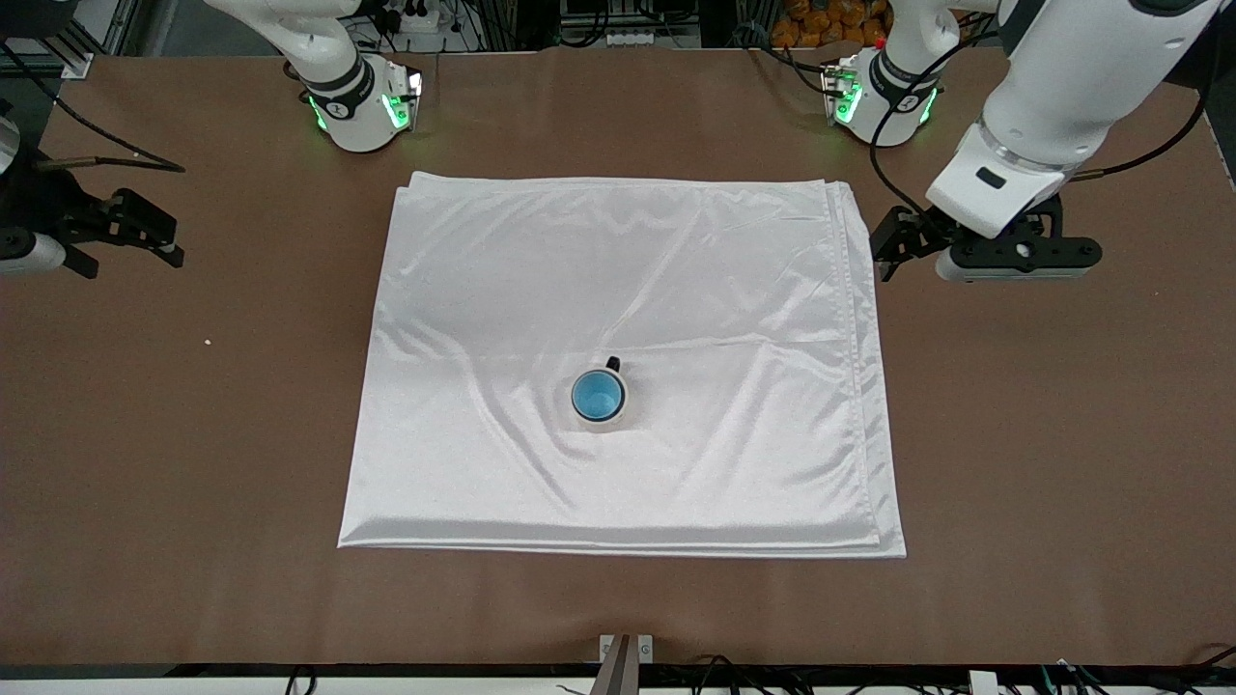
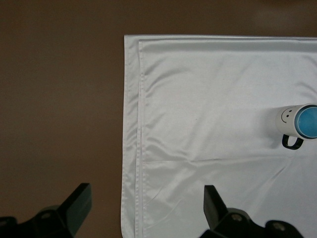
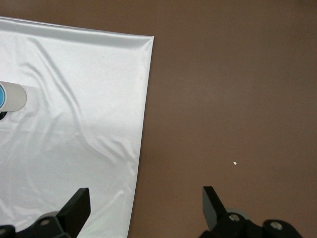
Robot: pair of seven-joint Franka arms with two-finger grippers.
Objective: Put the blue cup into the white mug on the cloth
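Your blue cup (image 1: 596, 395) sat nested inside the white mug (image 1: 601, 417), which stood upright on the cloth (image 1: 676, 270), a little nearer the front camera than the cloth's middle. Your left gripper (image 1: 903, 243) hung over the cloth's edge at its own end of the table, fingers spread and empty; your right gripper (image 1: 126, 232) waited over bare table (image 1: 1062, 434), also spread. The job looked done. Any tug on the slippery cloth could have toppled the mug.
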